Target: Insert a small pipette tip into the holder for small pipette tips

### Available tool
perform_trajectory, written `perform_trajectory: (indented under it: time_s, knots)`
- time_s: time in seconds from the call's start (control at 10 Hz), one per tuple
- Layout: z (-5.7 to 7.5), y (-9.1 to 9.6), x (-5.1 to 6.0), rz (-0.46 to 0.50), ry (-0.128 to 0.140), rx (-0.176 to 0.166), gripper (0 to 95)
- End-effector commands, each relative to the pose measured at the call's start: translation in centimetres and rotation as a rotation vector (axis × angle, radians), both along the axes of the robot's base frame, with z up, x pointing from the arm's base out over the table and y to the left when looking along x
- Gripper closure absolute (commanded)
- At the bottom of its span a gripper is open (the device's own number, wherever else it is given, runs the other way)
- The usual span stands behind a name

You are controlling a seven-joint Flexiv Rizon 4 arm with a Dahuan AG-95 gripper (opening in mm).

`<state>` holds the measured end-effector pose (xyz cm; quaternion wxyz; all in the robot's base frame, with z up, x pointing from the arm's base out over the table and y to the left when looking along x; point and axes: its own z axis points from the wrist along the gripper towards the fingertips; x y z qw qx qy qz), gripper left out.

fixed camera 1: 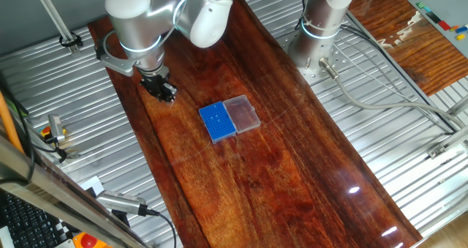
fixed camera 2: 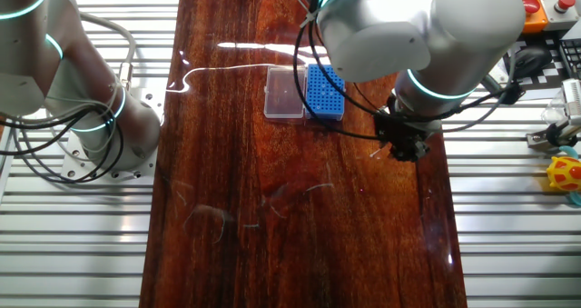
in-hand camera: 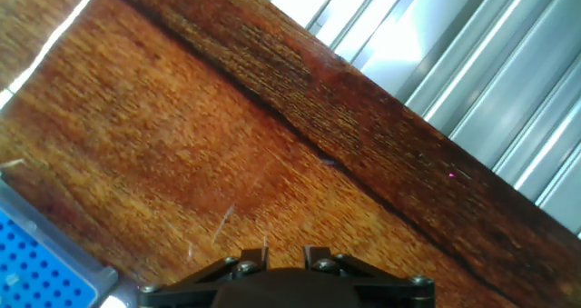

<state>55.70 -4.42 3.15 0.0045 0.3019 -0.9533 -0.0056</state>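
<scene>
Bright-blue holder for small pipette tips (fixed camera 1: 218, 121) lies mid-counter (fixed camera 1: 292, 175), its clear pinkish lid (fixed camera 1: 242, 113) flat and touching it on one side. No brand, label or writing is readable on either. Apart from the holder, near one counter edge, the gripper (fixed camera 1: 165, 91) hangs low; whether its fingers are wide or holding anything, I cannot tell.
</scene>
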Motion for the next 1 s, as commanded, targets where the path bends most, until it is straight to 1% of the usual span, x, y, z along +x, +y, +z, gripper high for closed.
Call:
perform_trajectory:
  time_s: [0.1, 0.3, 0.4, 0.7, 0.8, 1.0]
  knots:
    - [-0.3, 0.0, -1.0, -0.009, -0.005, -0.003, 76.0]
    - [-0.7, 0.2, -2.2, -0.016, -0.008, -0.003, 76.0]
    - [-0.8, 0.2, -2.4, -0.017, -0.008, -0.005, 76.0]
    - [-0.8, 0.1, -2.2, -0.014, -0.014, -0.005, 76.0]
    - [-0.8, 0.1, -2.2, -0.006, -0.009, -0.007, 76.0]
    - [-0.8, 0.1, -2.2, 0.018, -0.01, -0.002, 76.0]
